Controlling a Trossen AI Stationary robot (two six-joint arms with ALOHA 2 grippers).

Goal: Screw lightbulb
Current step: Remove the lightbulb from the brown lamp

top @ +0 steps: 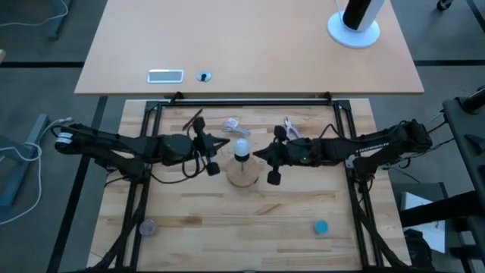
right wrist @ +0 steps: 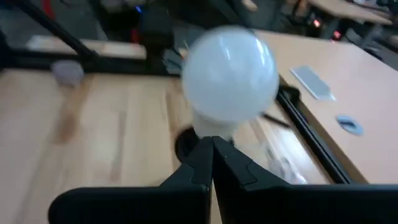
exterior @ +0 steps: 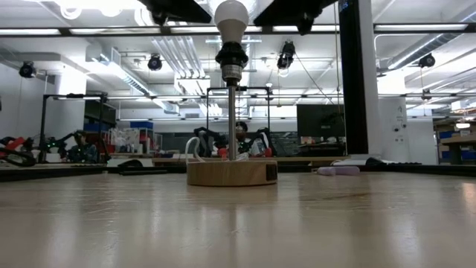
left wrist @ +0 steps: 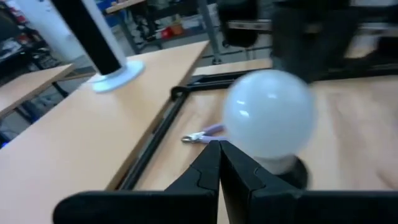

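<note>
The white frosted lightbulb [top: 242, 147] sits upright with its base in the black socket [exterior: 232, 56], atop a thin post on the round wooden disc [exterior: 232, 173] at the table's middle. It also shows in the low view [exterior: 230, 18]. My left gripper [top: 222, 145] is shut and level, just to the left of the bulb [left wrist: 268, 112]. My right gripper [top: 256, 154] is shut and level, just to the right of the bulb [right wrist: 230, 71]. Both sets of fingertips point at the bulb's neck. My left gripper's shut fingertips [left wrist: 211, 155] stand level in front of the bulb's neck [left wrist: 280, 163], coming from the table's left; I cannot tell whether they touch it. My right gripper's shut fingertips [right wrist: 205, 152] stand level at the bulb's neck [right wrist: 214, 127], coming from the table's right; I cannot tell whether they touch it.
A crumpled clear wrapper [top: 232, 123] and a small purple-handled tool [top: 290, 127] lie behind the lamp. A blue cap [top: 321, 226] and a greyish disc [top: 147, 226] lie near the front edge. A black frame rail [top: 242, 102] bounds the far side.
</note>
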